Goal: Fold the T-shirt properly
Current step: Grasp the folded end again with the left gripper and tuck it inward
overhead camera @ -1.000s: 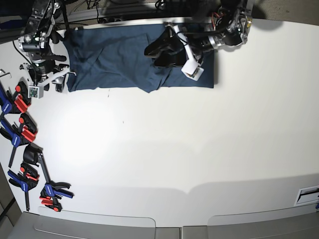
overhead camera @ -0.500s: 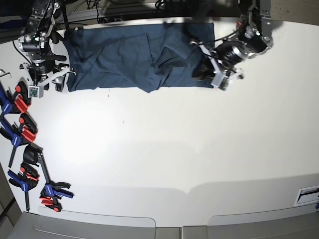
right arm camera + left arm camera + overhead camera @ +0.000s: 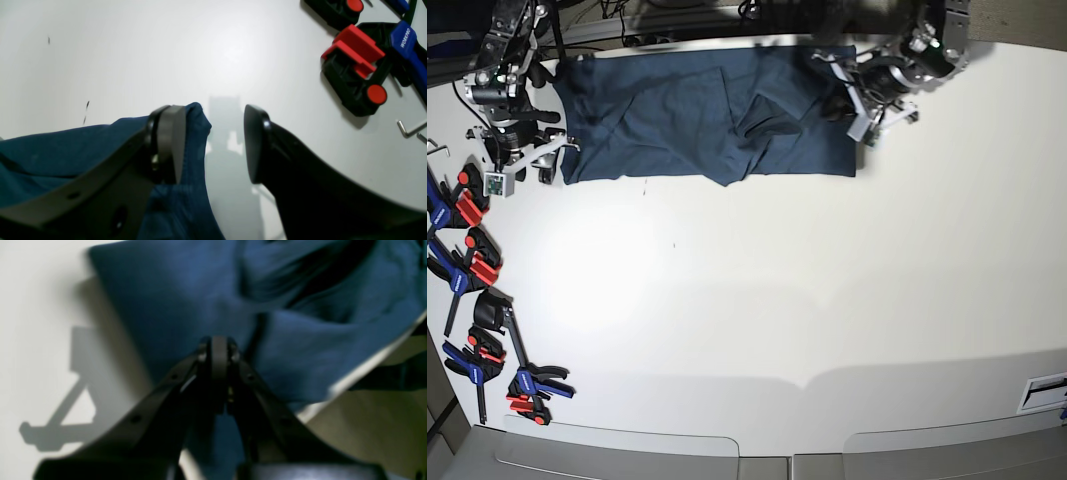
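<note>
The dark navy T-shirt (image 3: pixel 677 110) lies spread along the table's far edge, rumpled in its middle. My left gripper (image 3: pixel 839 105) hovers over the shirt's right end, near the far edge. In the left wrist view the left gripper (image 3: pixel 218 346) is shut, tips pressed together above the T-shirt (image 3: pixel 166 306), and no cloth shows between them. My right gripper (image 3: pixel 549 165) stands at the shirt's lower left corner. The right gripper (image 3: pixel 213 143) is open. One of its fingers (image 3: pixel 168 143) is above the corner of the T-shirt (image 3: pixel 50 153) and the other is above bare table.
Several blue, red and black clamps (image 3: pixel 472 265) lie along the table's left edge, one clamp (image 3: pixel 357 70) close to my right gripper, with a hex key (image 3: pixel 408 128) beside it. The table's far edge (image 3: pixel 350 380) runs just behind the shirt. A label (image 3: pixel 1042 392) sits at the right.
My left gripper swung from the shirt's middle to its right end, closed its jaws, then shifted toward the far edge. The shirt and right arm stayed still.
</note>
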`<control>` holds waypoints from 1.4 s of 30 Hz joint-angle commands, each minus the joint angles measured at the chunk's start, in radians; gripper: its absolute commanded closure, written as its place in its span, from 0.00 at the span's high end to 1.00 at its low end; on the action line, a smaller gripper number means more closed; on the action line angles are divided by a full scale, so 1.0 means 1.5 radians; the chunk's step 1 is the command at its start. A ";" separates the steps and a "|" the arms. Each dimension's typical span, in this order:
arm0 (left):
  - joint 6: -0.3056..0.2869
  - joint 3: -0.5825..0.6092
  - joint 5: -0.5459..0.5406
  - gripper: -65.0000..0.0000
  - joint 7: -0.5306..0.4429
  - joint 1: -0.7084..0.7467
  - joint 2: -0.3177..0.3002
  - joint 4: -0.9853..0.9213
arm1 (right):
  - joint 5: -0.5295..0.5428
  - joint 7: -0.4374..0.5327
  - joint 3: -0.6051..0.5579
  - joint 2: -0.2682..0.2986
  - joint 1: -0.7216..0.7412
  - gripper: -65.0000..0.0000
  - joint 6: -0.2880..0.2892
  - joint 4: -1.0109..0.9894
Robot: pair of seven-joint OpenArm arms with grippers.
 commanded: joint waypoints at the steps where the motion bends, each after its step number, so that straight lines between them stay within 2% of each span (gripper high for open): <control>1: -0.004 0.020 0.003 0.00 -0.018 -0.002 0.001 0.009 | 0.003 0.017 0.004 0.010 0.005 0.41 0.001 0.010; 2: 0.001 0.042 0.024 0.00 -0.027 -0.002 0.001 0.009 | 0.003 0.017 0.004 0.010 0.005 0.41 0.001 0.010; 5: 0.070 0.107 0.087 0.00 -0.065 -0.003 0.001 0.009 | 0.003 0.017 0.004 0.010 0.005 0.41 0.001 0.010; 7: 0.082 0.148 0.098 0.00 -0.067 -0.010 0.001 0.009 | 0.003 0.017 0.004 0.010 0.005 0.41 0.001 0.010; 10: 0.085 0.208 0.098 0.00 -0.065 -0.024 0.011 0.009 | 0.005 0.018 0.004 0.010 0.005 0.41 0.001 0.010; 15: 0.085 0.296 0.098 0.00 -0.070 -0.044 0.052 0.009 | 0.005 0.017 0.004 0.010 0.005 0.41 0.001 0.010; 18: 0.077 0.327 0.121 0.00 -0.067 -0.068 0.054 0.010 | 0.005 0.017 0.004 0.010 0.005 0.41 0.001 0.010; 23: 0.089 0.308 0.222 0.00 -0.043 -0.081 0.049 0.045 | 0.005 0.017 0.004 0.010 0.005 0.41 0.001 0.010; 27: 0.151 0.261 0.287 0.00 -0.027 -0.077 0.049 0.066 | 0.005 0.017 0.004 0.010 0.005 0.41 0.001 0.010; 31: 0.188 0.207 0.308 0.00 -0.024 -0.077 0.030 0.066 | 0.005 0.017 0.004 0.010 0.005 0.41 0.001 0.010; 35: 0.224 0.150 0.312 0.00 -0.021 -0.077 -0.005 0.066 | 0.005 0.017 0.004 0.010 0.005 0.41 0.001 0.010; 38: 0.225 0.122 0.289 0.00 -0.031 -0.065 -0.009 0.063 | 0.005 0.017 0.004 0.010 0.005 0.41 0.001 0.010; 42: 0.213 0.122 0.237 0.00 -0.065 -0.053 -0.007 0.017 | 0.005 0.018 0.004 0.010 0.005 0.41 0.001 0.010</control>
